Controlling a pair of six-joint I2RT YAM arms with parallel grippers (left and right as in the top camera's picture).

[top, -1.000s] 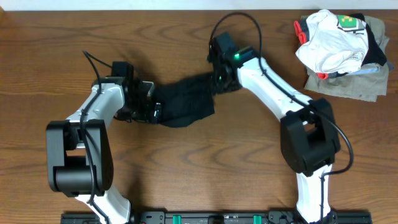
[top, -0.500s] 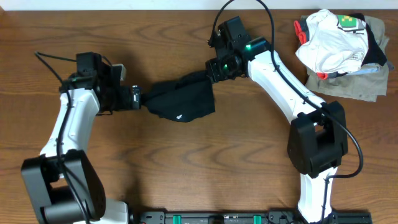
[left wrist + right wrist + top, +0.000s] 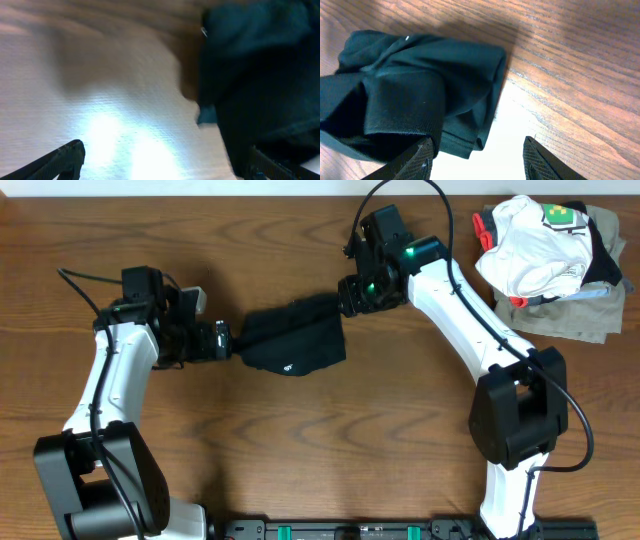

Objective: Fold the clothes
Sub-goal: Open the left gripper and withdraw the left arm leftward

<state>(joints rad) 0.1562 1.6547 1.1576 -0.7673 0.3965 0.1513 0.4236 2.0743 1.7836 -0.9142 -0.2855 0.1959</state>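
The clothes (image 3: 295,342), one plain black garment, lie bunched and partly folded in the middle of the wooden table. At their left edge my left gripper (image 3: 226,340) stands open and holds nothing. In the left wrist view the black cloth (image 3: 260,75) fills the right side and bare table shows between the fingers (image 3: 65,157) of the left gripper (image 3: 165,167). My right gripper (image 3: 350,298) hovers at the garment's upper right corner. In the right wrist view the right gripper (image 3: 480,162) is open. The cloth's (image 3: 420,85) folded edge lies by its left finger (image 3: 417,160), ungripped.
A pile of other garments sits at the back right corner: a white one with a green patch and red trim (image 3: 530,245) on top of a khaki-grey one (image 3: 560,315). Bare wood (image 3: 300,450) lies in front of the black garment.
My left arm has risen and now stands at the cloth's left edge. The right gripper has drawn back a little towards the upper right and widened slightly.
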